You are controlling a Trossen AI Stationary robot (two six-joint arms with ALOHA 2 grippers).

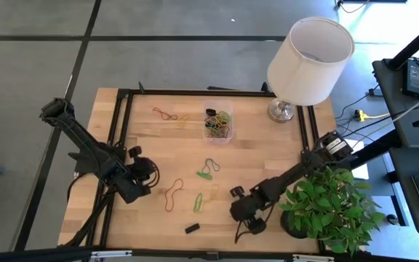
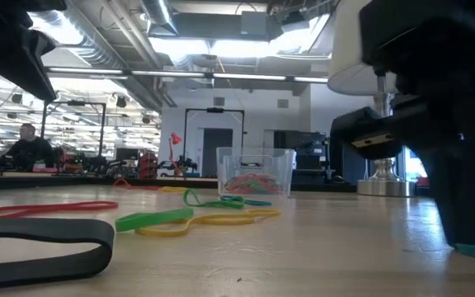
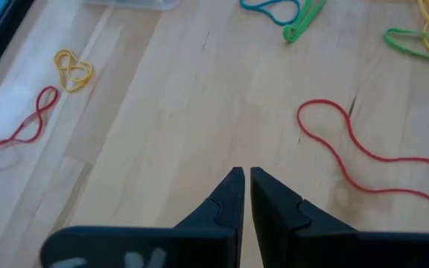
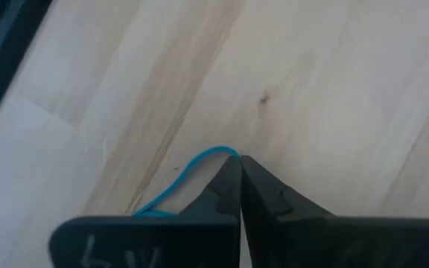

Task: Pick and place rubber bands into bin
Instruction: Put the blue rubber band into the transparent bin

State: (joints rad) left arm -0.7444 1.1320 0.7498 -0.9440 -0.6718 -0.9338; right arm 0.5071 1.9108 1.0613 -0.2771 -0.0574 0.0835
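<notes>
**A:** High view: right gripper sits low at the table's near edge, well apart from the bin, which already holds some rubber bands. Left gripper waits near a red band.

**B:** Right wrist view: jaws clenched on a blue band. I'd lift straight up so it doesn't snag. Left wrist: jaws clenched, empty.

**A:** Low view: pale wood tabletop, workshop behind, a person seated far off.
</notes>
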